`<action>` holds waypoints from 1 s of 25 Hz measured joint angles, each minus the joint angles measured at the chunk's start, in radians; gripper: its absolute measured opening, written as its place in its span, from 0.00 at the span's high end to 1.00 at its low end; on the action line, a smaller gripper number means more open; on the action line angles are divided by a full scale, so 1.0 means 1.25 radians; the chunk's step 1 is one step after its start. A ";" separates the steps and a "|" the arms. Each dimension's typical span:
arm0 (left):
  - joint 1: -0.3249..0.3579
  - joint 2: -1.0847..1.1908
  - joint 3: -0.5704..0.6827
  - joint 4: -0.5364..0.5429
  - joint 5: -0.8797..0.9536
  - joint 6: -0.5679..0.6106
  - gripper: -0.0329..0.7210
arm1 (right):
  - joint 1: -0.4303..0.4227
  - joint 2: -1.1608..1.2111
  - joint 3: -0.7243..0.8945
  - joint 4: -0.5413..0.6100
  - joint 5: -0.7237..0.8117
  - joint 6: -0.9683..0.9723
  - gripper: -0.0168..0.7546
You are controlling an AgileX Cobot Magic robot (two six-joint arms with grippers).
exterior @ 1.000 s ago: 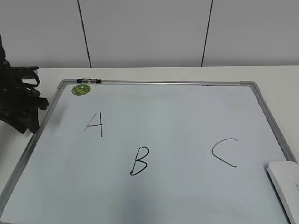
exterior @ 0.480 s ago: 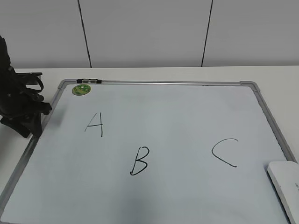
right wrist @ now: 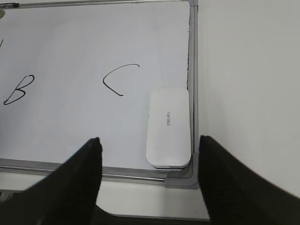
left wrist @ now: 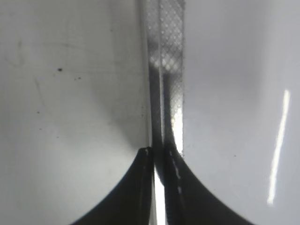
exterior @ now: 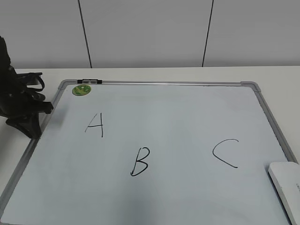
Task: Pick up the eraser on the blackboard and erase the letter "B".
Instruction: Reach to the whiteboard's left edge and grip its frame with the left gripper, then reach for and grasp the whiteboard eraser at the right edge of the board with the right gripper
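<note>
since a second ago, only a small shift at the left gripper [exterior: 35, 124]: slid slightly toward 3 o'clock and settled over the grey frame [left wrist: 165, 70] of the blackboard [exterior: 164, 122], at about 9 o'clock in the outside view. fingers pressed together in the left wrist view, tips just above the frame, pinching nothing. everything on the board unchanged across the three outside frames. probably means the left arm is only parking or bracing at the edge, and the pickup has not yet begun.

right gripper [right wrist: 147, 154] spread wide, dark fingers at 7 and 5 o'clock of its own view, nothing between them but open air. not visible in the outside view. seems lined up for a descent, judging from the target lying just ahead of the gap.

eraser [right wrist: 168, 127]: flat, white, rounded corners, a tiny grey mark on top, lying long side along the right frame at the board's near right corner, touching or nearly touching the frame. at 4 o'clock in the outside view, cut off by the picture edge.

letter "b" [exterior: 139, 161]: black, slanted, fully intact, low centre of the board, between the "a" [exterior: 95, 124] at 10 o'clock of it and the "c" [exterior: 226, 152] at 3 o'clock. well apart from the eraser.
</note>
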 joint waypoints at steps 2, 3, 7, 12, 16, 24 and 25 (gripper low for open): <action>0.000 0.000 0.000 -0.002 0.001 0.000 0.92 | 0.000 0.000 0.000 0.000 0.000 0.000 0.36; 0.000 0.000 0.000 -0.002 0.002 0.000 0.92 | 0.000 0.000 0.000 0.000 0.000 0.000 0.36; 0.000 0.000 0.000 -0.002 0.007 0.000 0.92 | 0.000 0.000 0.000 0.000 0.000 0.000 0.36; 0.000 0.000 0.000 -0.002 0.007 0.000 0.92 | 0.000 0.000 0.000 0.000 0.000 0.000 0.36; 0.000 0.000 0.000 -0.002 0.007 0.000 0.92 | 0.000 0.000 0.000 0.000 0.000 0.000 0.36; 0.000 0.000 0.000 -0.003 0.007 0.000 0.92 | 0.000 0.000 0.000 0.000 0.000 0.000 0.36; 0.000 0.000 0.000 -0.003 0.007 0.000 0.92 | 0.000 0.000 0.000 0.000 0.000 0.000 0.36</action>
